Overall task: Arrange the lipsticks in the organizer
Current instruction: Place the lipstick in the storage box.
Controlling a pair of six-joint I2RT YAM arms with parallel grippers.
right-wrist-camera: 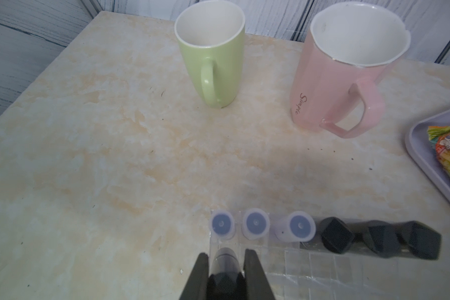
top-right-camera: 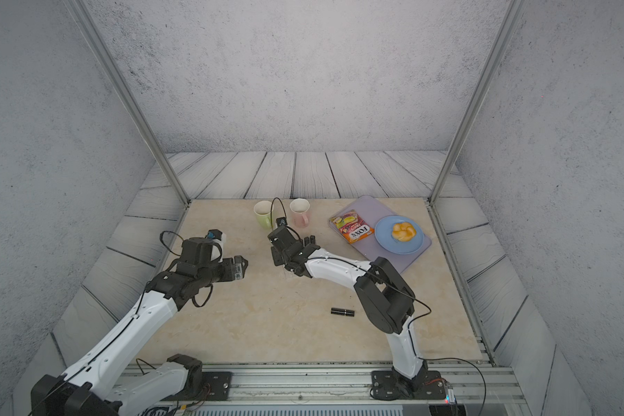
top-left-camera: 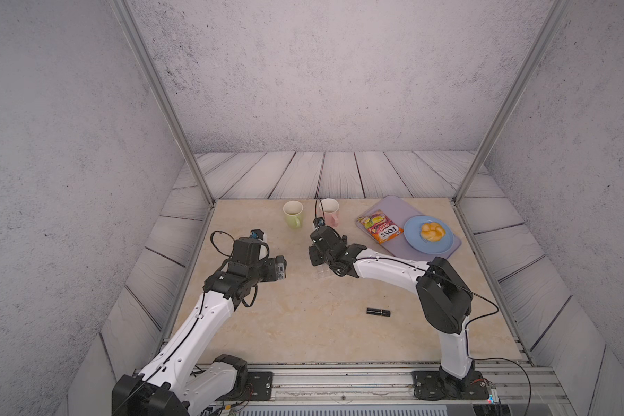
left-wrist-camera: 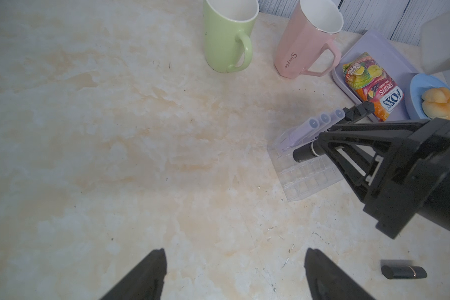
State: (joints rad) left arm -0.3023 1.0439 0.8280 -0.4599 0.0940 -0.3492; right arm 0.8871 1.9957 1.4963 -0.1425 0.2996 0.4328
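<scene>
Organizer [right-wrist-camera: 322, 267] holds 6 lipsticks [right-wrist-camera: 255, 224]; right gripper [right-wrist-camera: 225, 255] clamps a black lipstick [left-wrist-camera: 304, 153]; left gripper [left-wrist-camera: 235, 250] spread wide.

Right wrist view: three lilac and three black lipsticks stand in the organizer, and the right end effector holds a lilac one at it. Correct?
No: the held lipstick in the right end effector is black, clearest in the left wrist view. The lilac lipsticks and black lipsticks in the organizer are as stated.
</scene>
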